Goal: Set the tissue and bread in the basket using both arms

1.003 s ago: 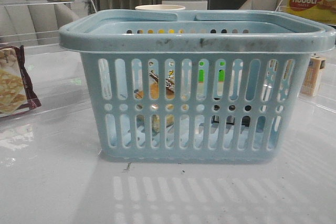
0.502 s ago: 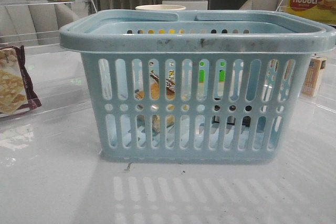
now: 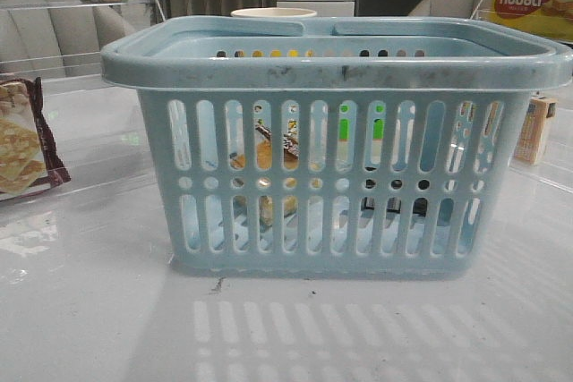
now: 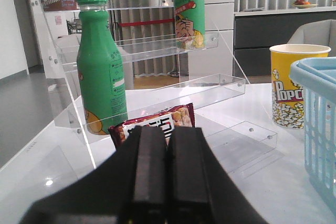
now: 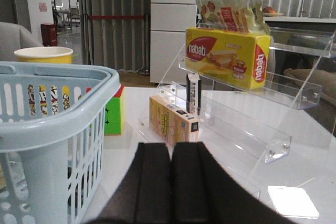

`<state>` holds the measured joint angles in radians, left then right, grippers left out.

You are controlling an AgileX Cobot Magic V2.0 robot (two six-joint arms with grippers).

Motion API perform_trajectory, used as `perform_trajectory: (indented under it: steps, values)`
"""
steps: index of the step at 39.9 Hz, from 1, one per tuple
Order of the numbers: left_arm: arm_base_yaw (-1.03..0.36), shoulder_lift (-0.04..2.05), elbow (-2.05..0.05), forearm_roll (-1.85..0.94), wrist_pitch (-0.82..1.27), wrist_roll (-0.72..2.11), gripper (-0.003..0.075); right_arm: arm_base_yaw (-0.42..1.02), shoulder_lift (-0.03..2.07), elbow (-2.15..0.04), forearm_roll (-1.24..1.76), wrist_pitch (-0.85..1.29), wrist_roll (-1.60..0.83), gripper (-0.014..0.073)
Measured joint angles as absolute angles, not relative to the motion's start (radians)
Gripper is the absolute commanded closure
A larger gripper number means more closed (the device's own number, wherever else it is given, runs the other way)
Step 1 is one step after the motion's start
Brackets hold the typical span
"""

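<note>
The light-blue slotted basket (image 3: 331, 145) stands in the middle of the front view, close to the camera. Through its slots I see the golden-orange bread (image 3: 267, 157) in its clear bag on the left side inside. A small dark pack, the tissue (image 3: 391, 203), lies low on the right side inside. The basket's edge also shows in the left wrist view (image 4: 320, 124) and in the right wrist view (image 5: 47, 124). My left gripper (image 4: 168, 135) is shut and empty, left of the basket. My right gripper (image 5: 172, 150) is shut and empty, right of the basket. Neither gripper shows in the front view.
A maroon-edged cracker packet (image 3: 22, 140) lies left of the basket, just past my left gripper (image 4: 155, 124). A green bottle (image 4: 101, 69) on a clear rack and a popcorn cup (image 4: 290, 90) stand nearby. On the right are a small box (image 5: 173, 124), a green cube (image 5: 114, 114) and a yellow wafer box (image 5: 228, 56) on a clear rack.
</note>
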<state>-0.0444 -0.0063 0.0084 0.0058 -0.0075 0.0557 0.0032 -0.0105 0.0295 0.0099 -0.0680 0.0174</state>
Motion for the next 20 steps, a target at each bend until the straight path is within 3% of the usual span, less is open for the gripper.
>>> perform_trajectory:
  steps: [20]
  values:
    - [-0.044,-0.006,0.008,0.006,-0.008,0.056,0.0629,0.003,-0.01,0.029,0.01,-0.075,0.021,0.0537]
